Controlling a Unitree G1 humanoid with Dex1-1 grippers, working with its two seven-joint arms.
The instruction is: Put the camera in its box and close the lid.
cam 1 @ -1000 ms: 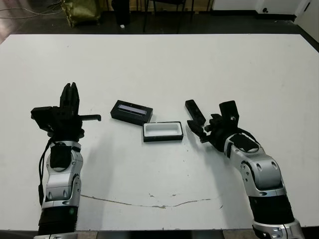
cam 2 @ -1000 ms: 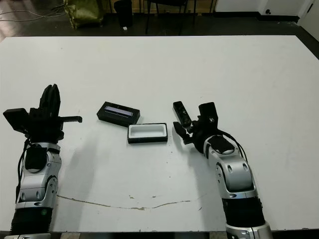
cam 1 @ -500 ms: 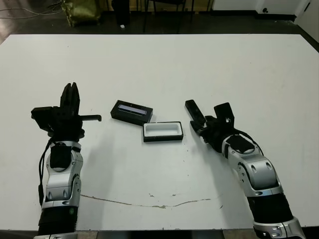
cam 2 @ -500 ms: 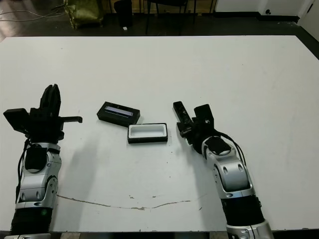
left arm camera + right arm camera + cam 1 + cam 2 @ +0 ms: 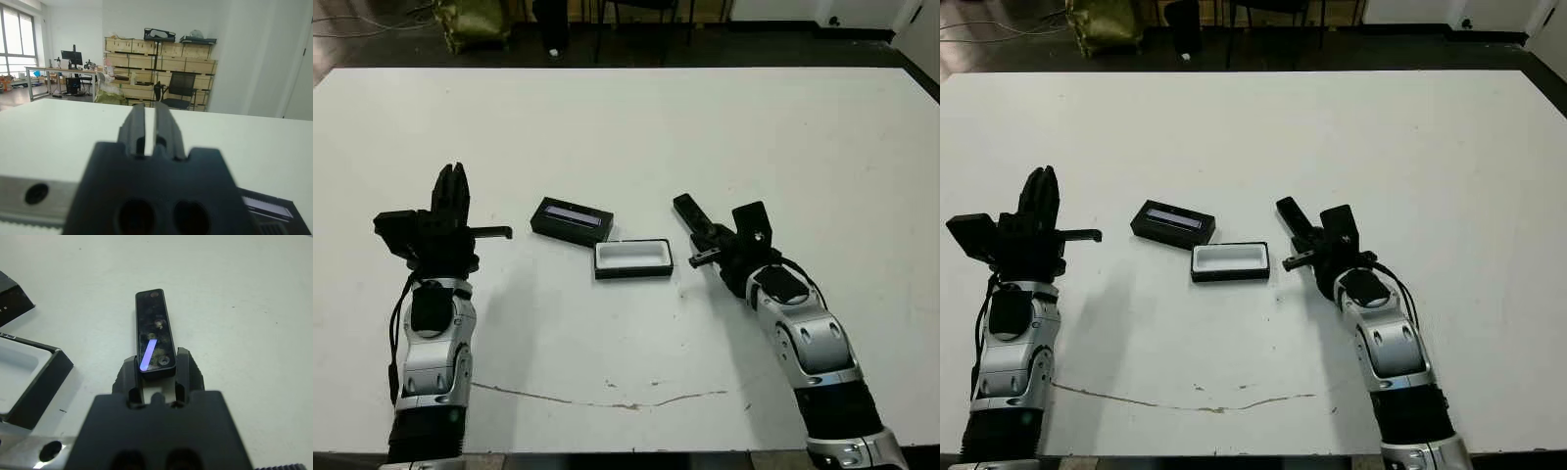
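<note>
The camera (image 5: 691, 214) is a slim black bar lying on the white table just right of the box. My right gripper (image 5: 712, 245) is shut on its near end. In the right wrist view the two fingers (image 5: 188, 373) press the sides of the camera (image 5: 153, 331), whose top face carries a bluish streak. The box (image 5: 633, 270), a black tray with white lining, sits open at the table's middle. The lid (image 5: 572, 219), black with a pale stripe, lies touching the box's far left corner. My left gripper (image 5: 451, 188) is held about level at the left, shut on nothing.
A thin dark crack (image 5: 607, 401) runs across the table near its front edge. Beyond the far edge are a dark floor, chair legs and a yellowish bag (image 5: 475, 20). The left wrist view shows the lid (image 5: 266, 208) and distant shelving.
My right gripper has slid forward along the camera and shut on its near end. The camera has turned slightly to the left. The left arm, box and lid have not moved.
</note>
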